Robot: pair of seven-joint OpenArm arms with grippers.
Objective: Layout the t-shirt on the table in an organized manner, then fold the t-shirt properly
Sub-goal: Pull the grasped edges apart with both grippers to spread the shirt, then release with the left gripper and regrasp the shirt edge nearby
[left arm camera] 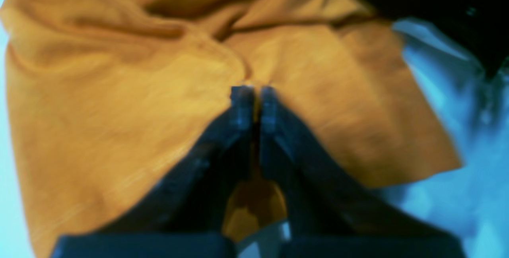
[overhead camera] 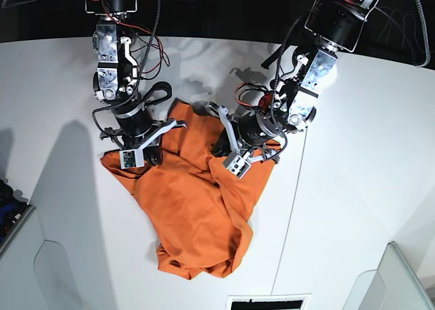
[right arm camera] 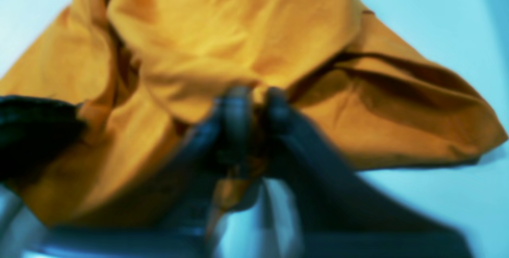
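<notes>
Pinching cloth with both grippers. Left gripper (left arm camera: 254,91): jaws drawn together at centre frame in its wrist view, only a sliver of gap, orange fabric caught between the tips and showing again lower down between the fingers; clenched on the t-shirt (left arm camera: 119,111). In the base view this gripper (overhead camera: 219,149) sits just right of centre, low over the shirt's upper right part. Right gripper (right arm camera: 254,99): view blurred, but the two fingers stand close with a wad of shirt (right arm camera: 222,35) bunched between them; grasping it. In the base view it (overhead camera: 153,155) is at upper left of the garment. T-shirt (overhead camera: 194,211) lies crumpled on the table (overhead camera: 353,187), centre of the base frame: wide at the top between the two grippers, narrowing to a rumpled lump at lower centre. Edges: one hem runs diagonally down the right side in the left wrist view, ending in a corner at right; the right wrist view shows a folded flap reaching the right edge of frame. Bare white table surrounds the shirt left, right and below; a thin dark seam runs down the table right of the shirt.
</notes>
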